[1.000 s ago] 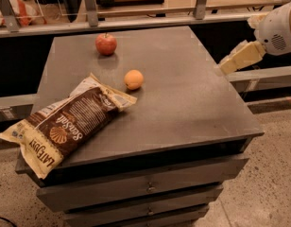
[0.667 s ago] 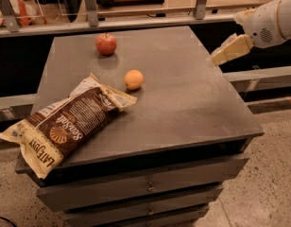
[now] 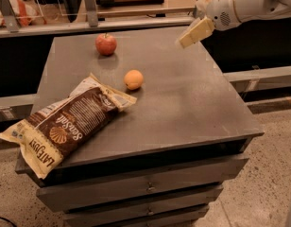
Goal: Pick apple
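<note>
The red apple point(image 3: 106, 44) with a short dark stem sits near the far left of the grey cabinet top point(image 3: 183, 98). My gripper point(image 3: 192, 34), cream-coloured on a white arm, hangs above the far right part of the top, well to the right of the apple and apart from it. It holds nothing that I can see.
A small plain orange fruit point(image 3: 133, 79) lies near the middle of the top, in front of the apple. A brown and cream chip bag point(image 3: 65, 124) lies across the front left and overhangs the edge. A rail and shelving point(image 3: 89, 25) run behind the cabinet.
My arm and gripper have moved left and further in over the cabinet's far right corner, closer to the apple. The apple, orange fruit and bag have not moved.
</note>
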`<move>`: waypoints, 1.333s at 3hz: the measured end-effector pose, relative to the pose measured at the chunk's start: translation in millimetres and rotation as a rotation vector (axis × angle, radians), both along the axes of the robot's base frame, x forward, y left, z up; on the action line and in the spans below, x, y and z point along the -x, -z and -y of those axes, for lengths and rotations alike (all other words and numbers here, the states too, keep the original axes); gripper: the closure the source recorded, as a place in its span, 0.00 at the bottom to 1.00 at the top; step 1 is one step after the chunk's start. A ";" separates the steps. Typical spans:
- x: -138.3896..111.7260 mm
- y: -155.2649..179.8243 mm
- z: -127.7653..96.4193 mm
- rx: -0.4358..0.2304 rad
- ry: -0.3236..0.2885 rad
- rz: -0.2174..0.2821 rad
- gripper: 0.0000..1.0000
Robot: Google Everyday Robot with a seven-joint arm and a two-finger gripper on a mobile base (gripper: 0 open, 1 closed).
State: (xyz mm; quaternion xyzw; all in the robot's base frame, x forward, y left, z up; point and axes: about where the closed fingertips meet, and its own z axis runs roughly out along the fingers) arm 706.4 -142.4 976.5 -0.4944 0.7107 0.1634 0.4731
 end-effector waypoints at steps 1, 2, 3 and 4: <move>0.0 0.1 -0.1 0.000 0.000 0.000 0.00; -8.6 5.1 -3.5 -0.019 0.046 0.022 0.00; -32.2 15.3 -21.8 -0.086 0.091 0.077 0.00; -67.2 33.1 -45.0 -0.182 0.088 0.104 0.00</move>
